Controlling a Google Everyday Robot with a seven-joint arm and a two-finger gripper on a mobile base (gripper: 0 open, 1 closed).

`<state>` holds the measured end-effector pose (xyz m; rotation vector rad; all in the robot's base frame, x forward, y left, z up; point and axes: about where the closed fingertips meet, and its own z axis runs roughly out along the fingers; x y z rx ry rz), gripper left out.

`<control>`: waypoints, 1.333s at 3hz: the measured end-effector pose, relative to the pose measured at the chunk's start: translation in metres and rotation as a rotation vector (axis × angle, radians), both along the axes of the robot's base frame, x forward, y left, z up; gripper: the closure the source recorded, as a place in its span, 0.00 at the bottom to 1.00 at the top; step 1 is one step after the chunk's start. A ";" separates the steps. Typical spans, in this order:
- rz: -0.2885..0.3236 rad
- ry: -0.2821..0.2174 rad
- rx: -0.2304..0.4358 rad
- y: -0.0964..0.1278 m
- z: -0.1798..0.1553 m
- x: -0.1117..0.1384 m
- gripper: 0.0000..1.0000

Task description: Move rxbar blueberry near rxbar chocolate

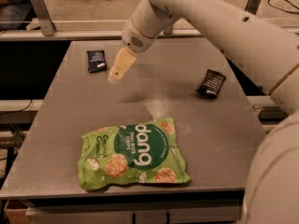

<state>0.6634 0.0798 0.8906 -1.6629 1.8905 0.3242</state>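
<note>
– Fingers [115,74], pale cream, are seen spread wide open, with nothing held between them. Could that be a problem?

– It could. The small flat navy-blue wrapped rxbar blueberry [96,61] lies on the grey counter [187,120] just beside the fingertips, on the side away from the arm and a little further from the camera. If the fingers were lowered out of line, the bar would probably be shoved rather than grasped, and could be slid toward the counter's far corner.

– And if they are lined up first?

– Little purchase is offered by a thin, flat wrapper. The tips could be scraped on the counter, or the bar could be pinched by one edge and dropped on the way across.

– Where must it be taken?

– To the small flat black-brown wrapped rxbar chocolate [211,83], which lies well apart on the opposite side of the fingers. That bar could be knocked away by a careless release. The large green chips bag [133,155], nearer the camera than the fingers, is judged to be out of the path.

– How is the arm posed?

– The thick white arm [224,27] is stretched in from the chocolate bar's side, high over the counter. From its round wrist [140,29] the fingers are angled down toward the blueberry bar. Judging by the shadow beneath them, they are held above the surface.
</note>
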 end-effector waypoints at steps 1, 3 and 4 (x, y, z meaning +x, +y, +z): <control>-0.068 -0.010 0.032 0.019 -0.014 0.023 0.00; -0.144 -0.025 0.168 0.047 -0.035 0.078 0.00; -0.136 -0.020 0.242 0.071 -0.035 0.096 0.00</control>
